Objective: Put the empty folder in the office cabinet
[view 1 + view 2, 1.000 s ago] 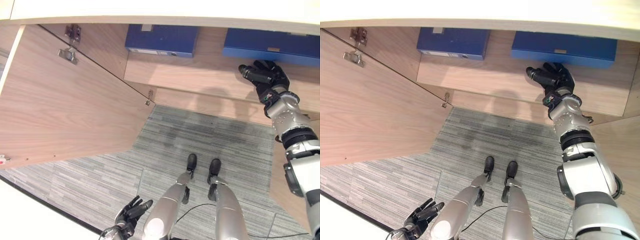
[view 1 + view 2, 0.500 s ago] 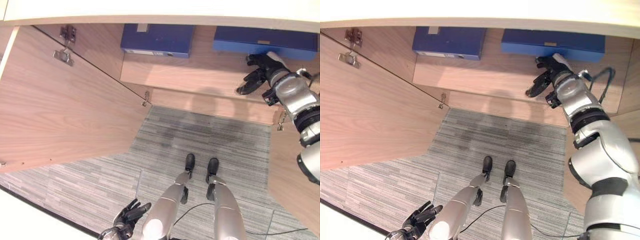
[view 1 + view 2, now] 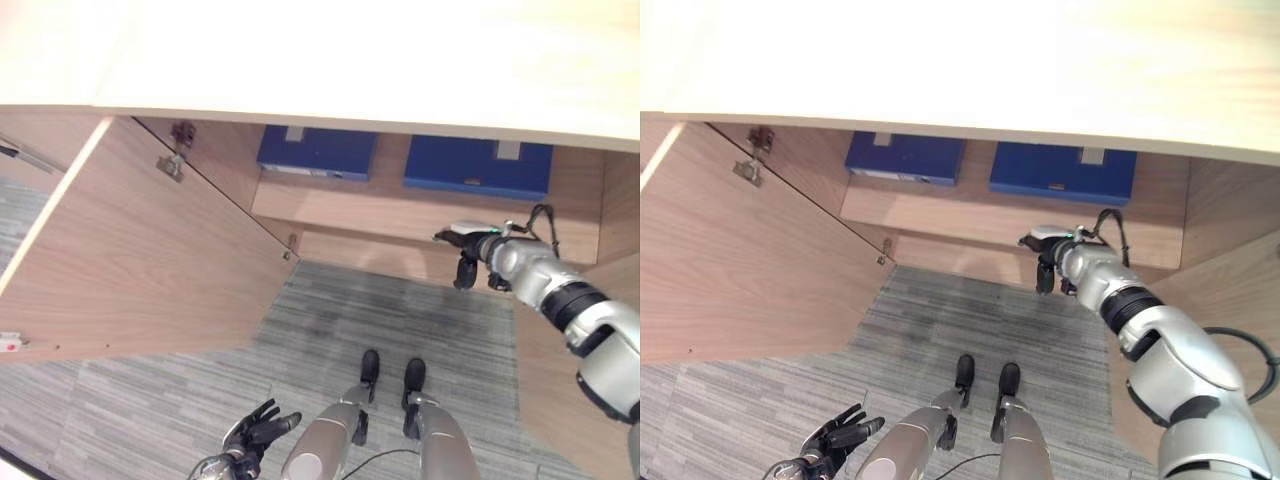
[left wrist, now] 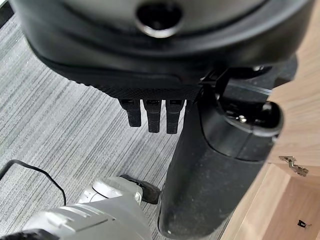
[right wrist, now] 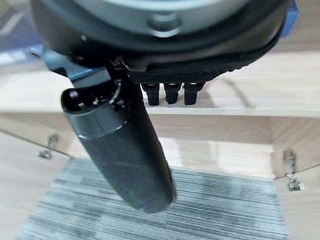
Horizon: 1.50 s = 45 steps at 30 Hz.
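Note:
Two blue folders lie flat on the shelf (image 3: 380,208) of the open wooden cabinet: one on the left (image 3: 318,152), one on the right (image 3: 478,166). My right hand (image 3: 466,252) hangs just in front of the shelf's front edge, apart from the right folder. Its fingers are relaxed and hold nothing; in the right wrist view the thumb (image 5: 131,155) stands out over the shelf edge and the carpet. My left hand (image 3: 256,432) hangs low at my side above the carpet, open and empty, and its thumb (image 4: 210,175) sticks out in the left wrist view.
The cabinet's left door (image 3: 150,260) stands wide open and reaches far out over the grey carpet (image 3: 400,310). The right door (image 3: 560,400) is open too, close beside my right arm. The pale cabinet top (image 3: 350,60) juts out above the shelf.
The camera has drawn back and shows more of the cabinet top. My right hand has come out of the cabinet, away from the right folder, and sunk a little.

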### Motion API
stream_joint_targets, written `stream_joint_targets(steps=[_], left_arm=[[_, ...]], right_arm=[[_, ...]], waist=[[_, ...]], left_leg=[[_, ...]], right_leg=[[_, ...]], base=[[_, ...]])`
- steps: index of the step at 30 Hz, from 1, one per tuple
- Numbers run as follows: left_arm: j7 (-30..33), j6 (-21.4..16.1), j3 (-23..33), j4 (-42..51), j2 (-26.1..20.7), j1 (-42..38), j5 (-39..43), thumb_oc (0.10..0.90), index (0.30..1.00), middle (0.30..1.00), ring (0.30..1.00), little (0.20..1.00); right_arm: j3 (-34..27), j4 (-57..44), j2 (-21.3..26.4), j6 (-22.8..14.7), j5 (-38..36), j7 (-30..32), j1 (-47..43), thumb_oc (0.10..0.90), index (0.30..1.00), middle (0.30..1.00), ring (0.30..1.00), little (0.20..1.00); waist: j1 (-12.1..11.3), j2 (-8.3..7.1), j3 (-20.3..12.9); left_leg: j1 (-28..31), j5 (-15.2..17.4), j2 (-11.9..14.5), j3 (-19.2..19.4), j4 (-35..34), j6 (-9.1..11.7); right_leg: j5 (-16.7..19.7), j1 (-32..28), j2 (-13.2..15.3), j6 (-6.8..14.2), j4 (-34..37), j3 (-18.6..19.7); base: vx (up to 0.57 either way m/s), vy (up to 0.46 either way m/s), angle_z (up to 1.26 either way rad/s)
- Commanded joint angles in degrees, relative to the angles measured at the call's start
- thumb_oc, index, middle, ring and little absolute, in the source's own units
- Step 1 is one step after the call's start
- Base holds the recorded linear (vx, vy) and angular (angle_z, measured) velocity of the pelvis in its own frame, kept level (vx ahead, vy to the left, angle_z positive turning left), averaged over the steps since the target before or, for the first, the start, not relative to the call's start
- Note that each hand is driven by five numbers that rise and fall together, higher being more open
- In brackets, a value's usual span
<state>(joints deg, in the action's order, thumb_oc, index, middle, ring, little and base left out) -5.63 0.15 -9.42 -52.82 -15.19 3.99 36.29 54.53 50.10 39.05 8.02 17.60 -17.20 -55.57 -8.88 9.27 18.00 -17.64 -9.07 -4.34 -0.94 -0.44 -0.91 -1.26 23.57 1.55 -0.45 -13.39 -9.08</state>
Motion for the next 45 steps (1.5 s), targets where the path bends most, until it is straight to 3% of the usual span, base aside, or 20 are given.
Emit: stream_joint_targets(steps=[1,5,6,10,11,12,13,14,16,17,19,20,21,24,29,31,34,38,45], left_arm=[[0.1,0.3,-0.2,-5.2,-2.6,1.3,-3.7,0.8,0.9,0.9,0.9,0.9],[0.1,0.7,1.9,-9.0,-1.8,0.9,-6.2,0.8,0.9,0.9,0.9,0.9],[0.4,0.7,3.2,-10.9,-1.4,0.5,-6.8,0.8,0.9,0.9,0.9,0.9],[0.9,0.5,4.8,-13.7,-0.9,-0.2,-8.2,0.8,0.9,0.9,0.9,0.9],[1.2,0.7,6.9,-17.1,-0.6,0.3,-12.0,0.8,0.9,0.9,0.9,0.9],[1.2,0.7,6.9,-17.1,-0.6,0.3,-12.0,0.8,0.9,0.9,0.9,0.9],[0.8,0.5,7.6,-18.4,-0.4,0.4,-13.1,0.8,0.9,0.9,0.9,0.9],[1.3,0.9,7.6,-20.2,0.1,0.3,-17.0,0.8,0.9,0.9,0.9,0.9],[1.3,0.7,7.7,-20.9,0.5,0.0,-19.0,0.8,0.9,0.9,0.9,0.9],[2.7,0.9,7.4,-21.9,0.5,-0.7,-22.9,0.8,0.9,0.9,0.9,0.9],[4.8,0.4,6.1,-21.4,0.7,-2.5,-26.3,0.8,0.9,0.9,0.9,0.9],[4.8,0.4,6.1,-21.4,0.7,-2.5,-26.3,0.8,0.9,0.9,0.9,0.9],[6.3,-0.2,4.0,-21.0,0.1,-6.1,-27.7,0.8,0.9,0.9,0.9,0.9],[7.6,1.3,4.3,-21.5,-0.6,-7.7,-29.6,0.8,0.9,0.9,0.9,0.9],[8.7,0.3,1.4,-19.3,1.2,-7.5,-31.2,0.8,0.9,0.9,0.9,0.9],[8.3,0.2,0.6,-20.9,1.5,-8.4,-32.0,0.8,0.9,0.9,0.9,0.9],[8.6,0.5,1.5,-22.4,1.8,-8.2,-32.2,0.8,0.9,0.9,0.9,0.9],[8.4,0.7,3.6,-24.2,2.1,-7.3,-31.6,0.8,0.9,0.9,0.9,0.9],[8.2,1.1,5.3,-24.8,1.2,-6.6,-31.8,0.8,0.9,0.9,0.9,0.9]], right_arm=[[7.4,4.4,-2.2,-1.5,4.6,-10.7,11.5,0.8,0.9,0.9,0.9,0.9],[4.4,0.0,-4.3,-2.1,4.5,-10.4,16.7,0.8,0.9,0.9,0.9,0.9],[1.5,-3.4,-5.0,-2.2,0.8,-8.2,18.8,0.8,0.9,0.9,0.9,0.9],[-3.6,-6.0,-6.5,-2.4,-7.3,-4.5,21.3,0.8,0.9,0.9,0.9,0.9],[-14.5,-10.6,-8.0,-4.2,-21.8,1.8,26.8,0.8,0.9,0.9,0.9,0.9],[-14.5,-10.6,-8.0,-4.2,-21.8,1.8,26.8,0.8,0.9,0.9,0.9,0.9],[-18.9,-9.5,-9.0,-5.1,-25.7,4.8,28.6,0.8,0.9,0.9,0.9,0.9],[-27.3,-11.8,-10.3,-6.2,-28.6,9.7,33.9,0.8,0.9,0.9,0.9,0.9],[-30.8,-11.4,-11.5,-6.9,-29.8,12.0,36.6,0.8,0.9,0.9,0.9,0.9],[-36.3,-12.1,-13.5,-7.7,-31.6,15.2,41.5,0.8,0.9,0.9,0.9,0.9],[-41.4,-12.6,-16.1,-7.9,-31.5,18.7,48.9,0.8,0.9,0.9,0.9,0.9],[-41.4,-12.6,-16.1,-7.9,-31.5,18.7,48.9,0.8,0.9,0.9,0.9,0.9],[-41.9,-10.0,-18.0,-7.2,-28.3,20.1,52.5,0.8,0.9,0.9,0.9,0.9],[-43.3,-9.8,-18.8,-5.7,-25.6,21.3,56.6,0.8,0.9,0.9,0.9,0.9],[-42.7,9.4,-21.6,-3.1,-18.0,23.6,57.8,0.8,0.9,0.9,0.9,0.9],[-43.6,18.8,-23.6,-3.5,-21.5,23.2,57.4,0.8,0.9,0.9,0.9,0.9],[-44.5,20.0,-24.1,-4.2,-24.0,23.6,57.3,0.8,0.9,0.9,0.9,0.9],[-50.7,17.9,-22.5,-6.6,-32.9,25.1,58.0,0.8,0.9,0.9,0.9,0.9],[-58.0,23.2,-17.4,-6.4,-34.5,26.9,58.7,0.8,0.9,0.9,0.9,0.9]], waist=[[-1.4,-1.44,1.1],[-0.6,-2.37,-1.0],[0.3,-3.2,-1.7],[1.5,-4.08,-3.1],[3.4,-5.64,-5.2],[3.3,-5.66,-5.3],[3.8,-6.06,-6.1],[5.1,-6.67,-7.8],[5.6,-6.88,-8.5],[6.8,-7.34,-10.2],[8.8,-8.11,-12.0],[8.8,-8.11,-12.0],[11.0,-9.05,-13.4],[12.2,-9.76,-14.9],[14.1,-10.7,-15.7],[15.6,-11.38,-15.9],[16.5,-11.83,-16.0],[18.4,-11.94,-16.0],[19.3,-12.01,-16.3]], left_leg=[[2.2,4.2,-2.5,-4.4,-4.0,1.1],[4.4,4.5,-2.5,-4.1,-4.6,0.8],[5.9,4.9,-2.3,-3.7,-4.6,0.7],[7.3,5.2,-2.1,-2.9,-4.6,0.6],[9.9,6.2,-1.7,-1.4,-4.6,0.4],[9.7,6.1,-1.7,-1.4,-4.6,0.4],[10.6,6.5,-1.6,-0.9,-4.6,0.2],[12.1,7.3,-1.3,0.3,-4.6,-0.1],[12.8,7.7,-1.3,0.8,-4.6,-0.3],[14.2,8.5,-1.1,1.9,-4.6,-0.6],[15.8,9.5,-0.8,3.1,-4.6,-0.8],[15.8,9.5,-0.8,3.1,-4.6,-0.8],[16.7,10.4,-0.5,4.6,-4.6,-0.7],[17.0,10.9,-0.3,6.0,-4.6,-0.8],[17.8,11.7,0.1,8.6,-4.6,-1.2],[18.5,12.3,0.4,11.1,-4.6,-1.5],[19.1,12.8,0.6,13.0,-4.6,-1.8],[20.4,13.6,0.8,14.8,-4.6,-2.1],[20.8,14.5,0.7,15.7,-4.6,-2.1]], right_leg=[[1.9,-7.0,3.6,5.1,11.2,-3.0],[2.1,-9.3,3.5,5.3,12.5,-2.3],[2.2,-10.8,3.2,5.5,12.9,-1.7],[2.6,-12.1,2.9,5.6,13.7,-1.1],[2.9,-14.2,2.6,6.1,14.1,-0.1],[3.0,-14.1,2.6,6.1,14.2,-0.1],[3.2,-14.9,2.5,6.3,14.3,0.4],[3.3,-15.8,2.2,6.6,14.5,1.3],[3.4,-16.3,2.1,6.7,14.6,1.6],[3.5,-17.3,2.0,6.9,14.8,2.5],[3.6,-18.3,1.7,7.0,15.0,3.6],[3.6,-18.3,1.7,7.0,15.0,3.6],[4.0,-18.7,1.4,7.3,15.5,4.8],[4.5,-18.4,1.1,7.6,15.9,5.9],[5.6,-17.8,0.4,8.1,15.8,8.9],[6.4,-17.1,-0.1,8.6,15.7,11.1],[6.8,-16.7,-0.4,9.1,15.5,12.8],[6.4,-16.7,-1.1,9.3,14.4,14.5],[6.3,-16.4,-1.1,9.3,14.2,14.9]], base=[[-0.01,0.06,-0.09],[-0.02,0.072,0.0],[-0.03,0.048,-0.13],[0.01,0.089,-0.18],[0.03,0.103,-0.24],[0.05,0.141,-0.38],[0.05,0.113,-0.7],[0.08,0.148,-0.89],[0.08,0.103,-0.75],[0.1,0.096,-0.44],[0.12,0.108,-0.31],[0.11,0.076,-0.29],[0.06,0.032,-0.39],[0.06,0.039,-0.58],[0.01,0.057,-0.58],[-0.01,0.069,-0.57],[0.0,0.056,-0.4],[0.02,0.031,-0.54],[0.01,0.003,-0.04]])
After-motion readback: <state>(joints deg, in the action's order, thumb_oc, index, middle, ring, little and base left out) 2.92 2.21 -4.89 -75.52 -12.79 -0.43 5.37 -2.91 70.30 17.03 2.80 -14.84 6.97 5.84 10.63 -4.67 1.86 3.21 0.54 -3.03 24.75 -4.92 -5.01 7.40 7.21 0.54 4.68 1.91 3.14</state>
